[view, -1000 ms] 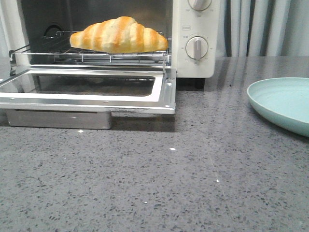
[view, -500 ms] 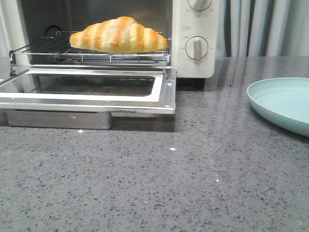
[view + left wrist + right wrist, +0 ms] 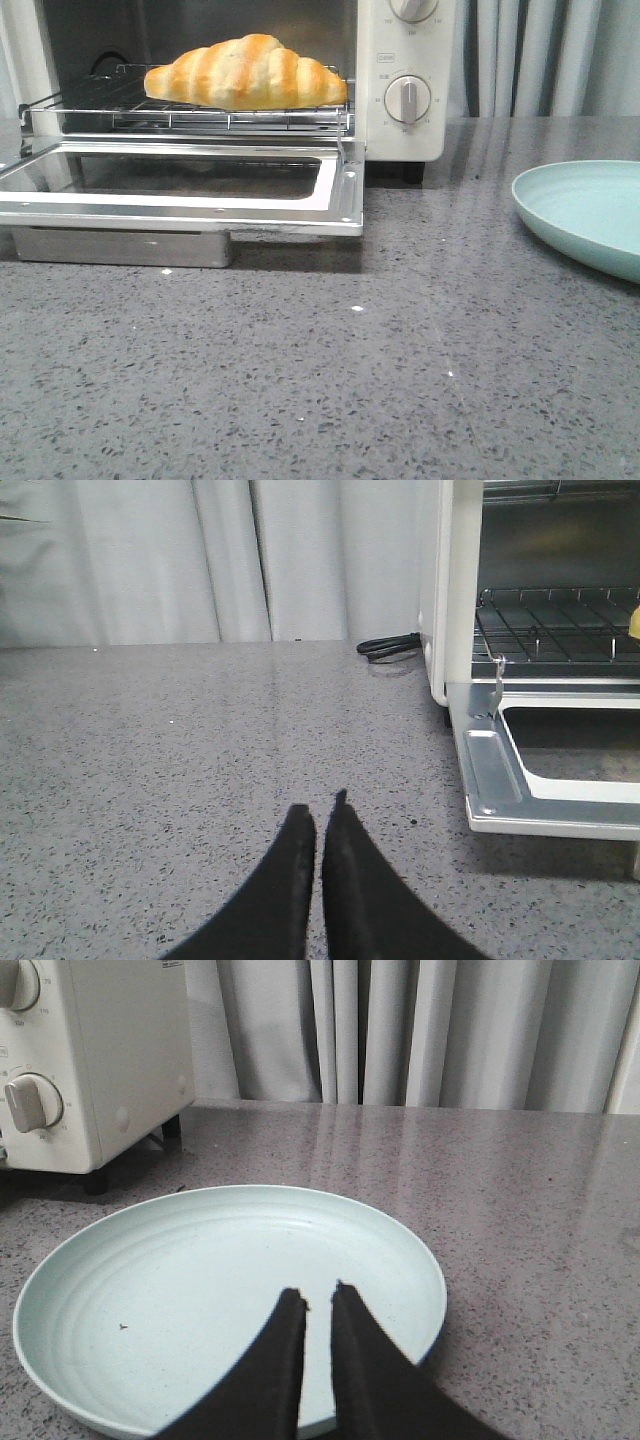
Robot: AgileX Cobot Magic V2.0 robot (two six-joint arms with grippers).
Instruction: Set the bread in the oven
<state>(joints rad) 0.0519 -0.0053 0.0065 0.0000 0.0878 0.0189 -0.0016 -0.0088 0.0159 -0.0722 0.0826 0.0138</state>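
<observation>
Resting on the wire rack, bread sits near the front edge; nudging the oven could tip it out. Left pincer and right pincer both pressed together, empty.

Kitchen-like setup: toaster oven, speckled grey stone counter, plate, curtains.
</observation>
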